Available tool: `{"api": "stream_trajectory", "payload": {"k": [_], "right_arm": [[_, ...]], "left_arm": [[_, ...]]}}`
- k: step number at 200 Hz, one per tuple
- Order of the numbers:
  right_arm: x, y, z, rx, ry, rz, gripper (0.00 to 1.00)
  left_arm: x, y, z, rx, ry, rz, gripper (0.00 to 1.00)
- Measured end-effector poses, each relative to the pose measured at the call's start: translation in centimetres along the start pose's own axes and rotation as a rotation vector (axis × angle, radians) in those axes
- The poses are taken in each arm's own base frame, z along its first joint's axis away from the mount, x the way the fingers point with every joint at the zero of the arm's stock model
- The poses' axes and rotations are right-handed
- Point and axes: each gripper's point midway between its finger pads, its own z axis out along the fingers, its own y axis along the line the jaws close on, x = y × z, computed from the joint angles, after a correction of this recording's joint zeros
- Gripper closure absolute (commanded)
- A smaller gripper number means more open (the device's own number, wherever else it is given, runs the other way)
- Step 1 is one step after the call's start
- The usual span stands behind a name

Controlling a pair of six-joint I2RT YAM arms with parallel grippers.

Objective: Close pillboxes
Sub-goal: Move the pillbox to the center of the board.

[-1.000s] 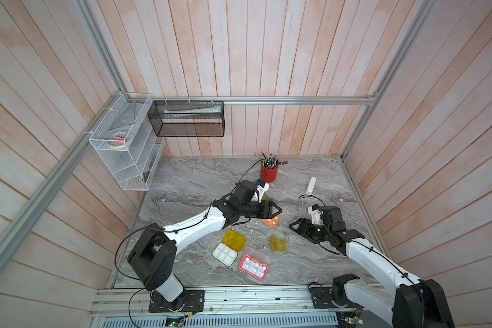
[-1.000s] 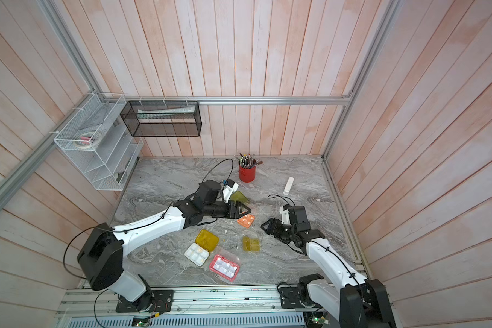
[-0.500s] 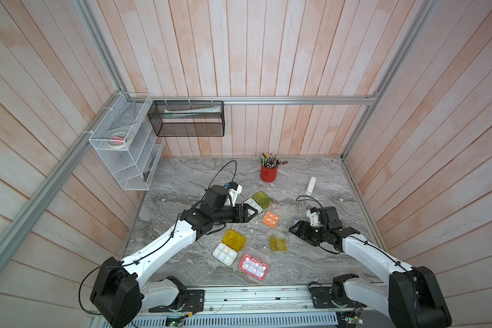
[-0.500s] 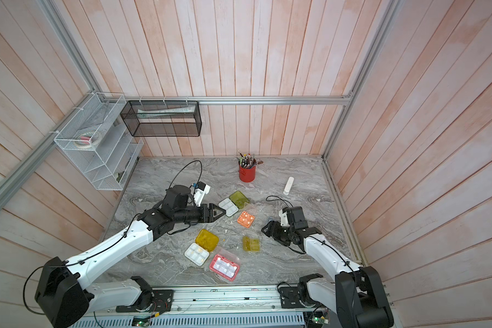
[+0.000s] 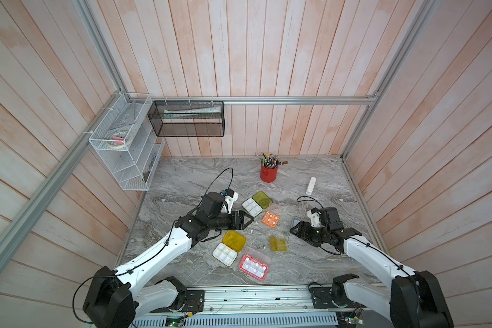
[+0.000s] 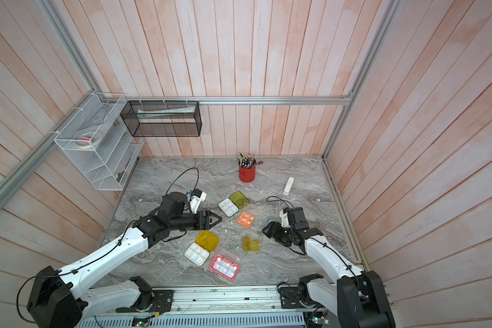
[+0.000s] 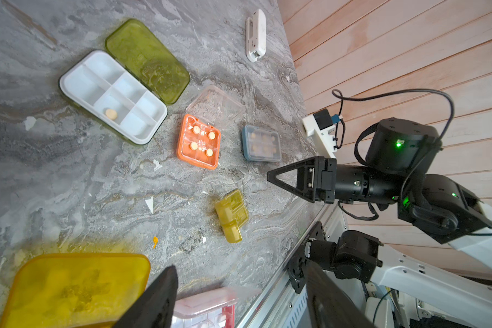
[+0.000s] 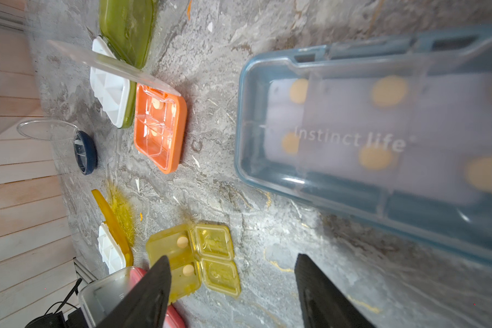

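Honestly, left hand point(image 5: 247, 220) and right hand point(image 5: 296, 230) both sit spread wide, empty — a sideways poke could skid the orange pillbox point(image 5: 270, 219), spilling pills point(image 7: 196, 129).

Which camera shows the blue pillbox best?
Left wrist view: the blue pillbox is whole and sharp. The right wrist view crops and blurs it; both top views show only a small sliver.
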Motion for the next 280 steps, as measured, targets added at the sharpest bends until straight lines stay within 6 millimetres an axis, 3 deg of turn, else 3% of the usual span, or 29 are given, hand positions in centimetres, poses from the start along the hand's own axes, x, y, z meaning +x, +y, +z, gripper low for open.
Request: {"api": "stream_trajectory", "payload": {"k": [85, 148, 212, 280], "right_arm": [[-0.1, -1.7, 1.4, 0.044, 0.035, 0.018, 0.29], [-2.7, -1.5, 2.2, 0.036, 0.007, 0.005, 0.29], [-5.2, -0.9, 3.4, 0.026, -0.018, -0.022, 0.29], [-5.5, -0.7, 3.4, 0.024, -0.019, -0.035, 0.3]], "left_arm": [[0.6, 1.5, 1.7, -0.027, 0.037, -0.028, 0.26], [0.0, 2.4, 3.0, -0.059, 0.058, -0.004, 0.26], [-1.3, 4.1, 2.8, -0.076, 0.034, -0.028, 0.26], [-0.9, 3.4, 3.0, -0.02, 0.044, -0.032, 0.28]]}}
